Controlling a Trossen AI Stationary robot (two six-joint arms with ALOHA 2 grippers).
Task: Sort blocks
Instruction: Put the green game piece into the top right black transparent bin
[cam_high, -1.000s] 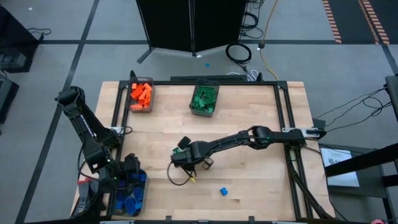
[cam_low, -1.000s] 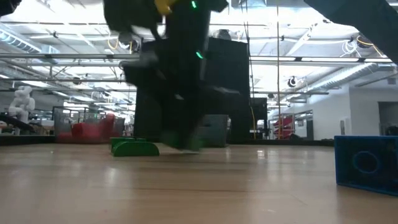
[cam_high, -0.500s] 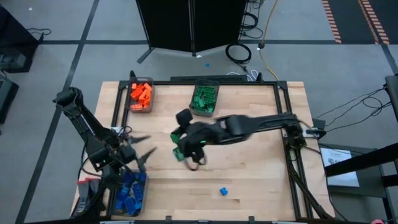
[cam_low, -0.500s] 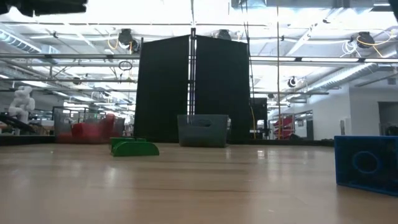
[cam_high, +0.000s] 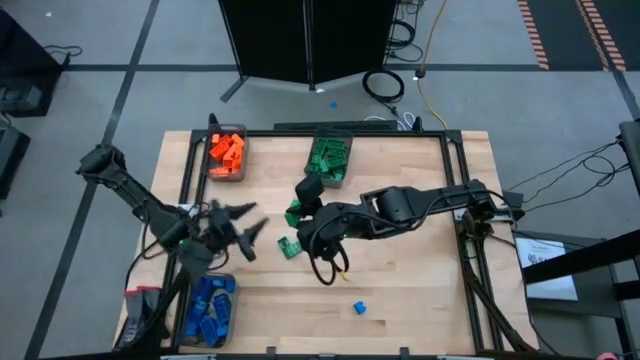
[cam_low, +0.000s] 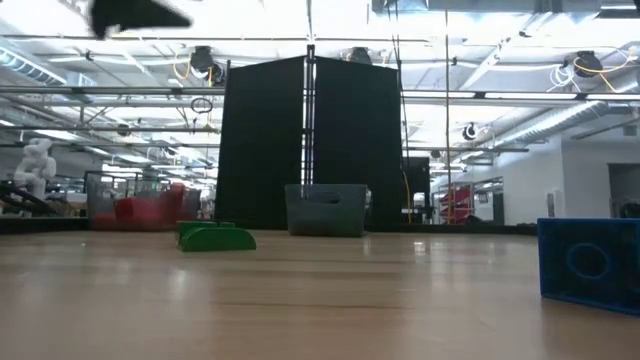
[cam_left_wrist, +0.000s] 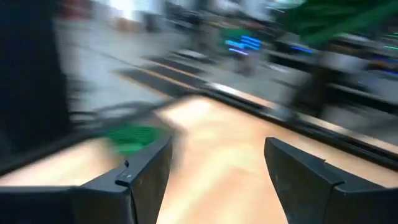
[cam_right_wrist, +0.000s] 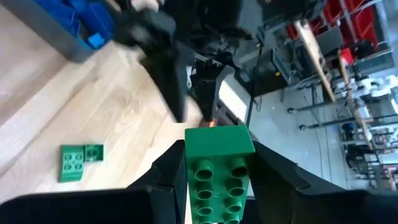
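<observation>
Progress since a second ago: my right end effector (cam_right_wrist: 214, 180) was low over the middle of the counter (cam_high: 420, 290), and it now sits nearer the green bin (cam_high: 328, 158), clenched on a green brick (cam_right_wrist: 219, 171) that shows plainly between its fingers in the right wrist view; I judge this brick is on its way to my left end effector. My left end effector (cam_high: 235, 228) was down over the blue bin (cam_high: 208, 310) and has swung up and inward over the counter, fingers spread and carrying nothing, so I take it that it has made its drop and is free for another pick.

What is left to sort, as I read the high view: a flat green brick (cam_high: 289, 247) lies on the counter just beside the right end effector, and a lone blue brick (cam_high: 359, 308) sits well apart toward the near edge; the orange bin (cam_high: 227, 154) already holds its orange bricks. The two arms are now close together mid-counter; I would watch that the left arm lines up with the green brick while the right one holds it out for a handover.
</observation>
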